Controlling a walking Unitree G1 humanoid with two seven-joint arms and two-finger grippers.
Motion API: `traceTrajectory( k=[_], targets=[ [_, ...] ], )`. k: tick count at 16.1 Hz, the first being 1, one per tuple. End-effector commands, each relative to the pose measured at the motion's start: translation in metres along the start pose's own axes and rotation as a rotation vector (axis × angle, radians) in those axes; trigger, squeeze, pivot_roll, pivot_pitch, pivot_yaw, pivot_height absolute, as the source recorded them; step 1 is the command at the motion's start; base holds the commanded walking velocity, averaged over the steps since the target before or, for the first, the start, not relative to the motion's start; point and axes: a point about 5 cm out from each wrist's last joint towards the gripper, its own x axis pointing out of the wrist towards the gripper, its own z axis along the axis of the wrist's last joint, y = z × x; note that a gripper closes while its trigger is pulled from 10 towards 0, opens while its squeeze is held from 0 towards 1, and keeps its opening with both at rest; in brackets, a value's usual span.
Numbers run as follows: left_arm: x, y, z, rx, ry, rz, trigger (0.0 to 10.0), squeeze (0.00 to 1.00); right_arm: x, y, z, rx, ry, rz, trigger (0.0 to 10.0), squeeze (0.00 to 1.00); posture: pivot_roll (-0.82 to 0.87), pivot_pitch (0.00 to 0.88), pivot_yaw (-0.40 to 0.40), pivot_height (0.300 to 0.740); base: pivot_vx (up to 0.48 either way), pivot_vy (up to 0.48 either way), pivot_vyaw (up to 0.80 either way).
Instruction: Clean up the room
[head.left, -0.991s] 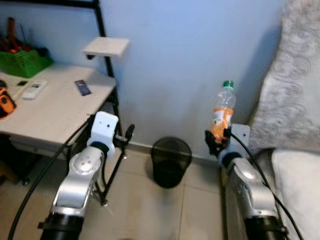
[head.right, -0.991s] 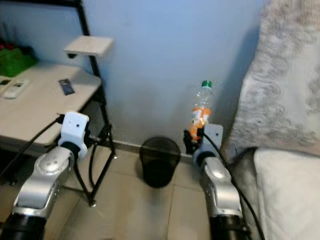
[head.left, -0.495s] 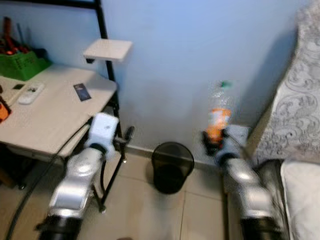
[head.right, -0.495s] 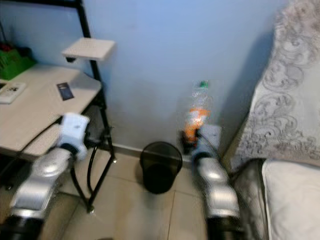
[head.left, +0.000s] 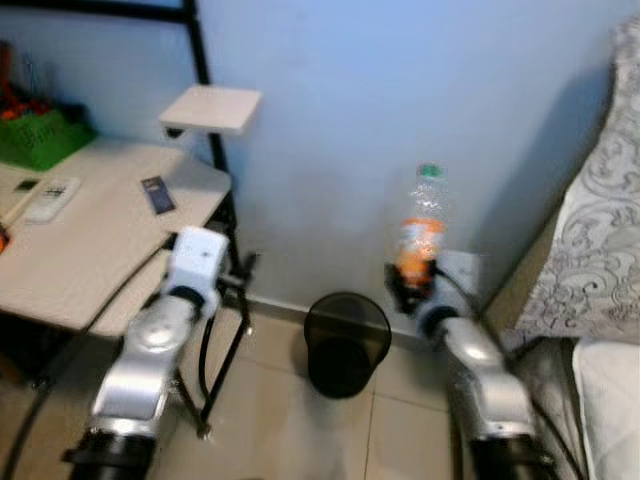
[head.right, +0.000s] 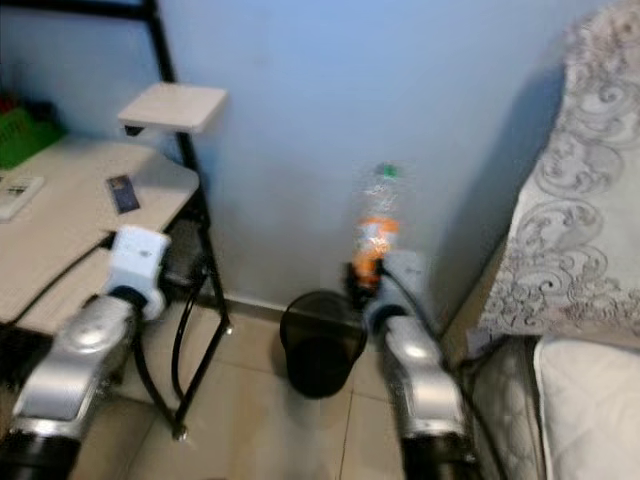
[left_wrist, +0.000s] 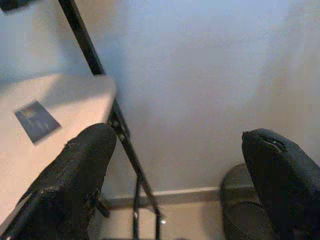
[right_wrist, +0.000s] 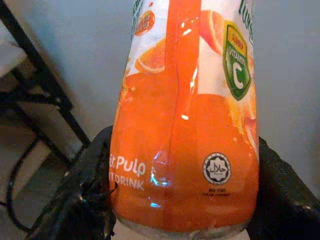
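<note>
Right of centre in the head view, my right hand (head.left: 408, 288) is clamped on one orange drink bottle (head.left: 419, 232), upright, green cap on top. Compared with a second ago the whole picture has slid, so bottle and hand now sit nearer the one black bin (head.left: 346, 343), just above its right rim. My left hand (left_wrist: 175, 165), fingers apart and holding nothing, hangs by the bench (head.left: 70, 250) edge at left. Between bench legs and bed (head.left: 610, 400), bare floor surrounds the bin.

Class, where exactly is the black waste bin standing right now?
In the left eye view, the black waste bin stands on the tiled floor against the blue wall, between the desk's black frame and the right gripper.
</note>
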Motion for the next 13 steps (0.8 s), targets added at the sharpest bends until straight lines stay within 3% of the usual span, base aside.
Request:
traceTrajectory(
  k=[1, 4, 13],
  targets=[
    [0.0019, -0.0069, 0.0043, 0.001, -0.015, -0.022, 10.0, 0.0, -0.0018, -0.013, 0.0039, 0.001, -0.01, -0.035, 10.0, 0.0, 0.03, 0.0, -0.001, 0.74, 0.296, 0.0, 0.0],
    [0.0024, -0.0081, 0.0048, 0.004, -0.017, -0.03, 10.0, 0.0, -0.001, -0.0132, 0.0025, 0.028, 0.009, -0.033, 10.0, 0.0, 0.03, 0.0, -0.001, 0.74, 0.295, 0.0, -0.53],
    [0.0016, -0.0083, 0.0043, 0.003, -0.015, -0.033, 10.0, 0.0, -0.0016, -0.014, 0.0008, -0.012, 0.016, -0.043, 10.0, 0.0, 0.03, 0.0, -0.002, 0.74, 0.294, 0.0, 0.0]
  ],
)
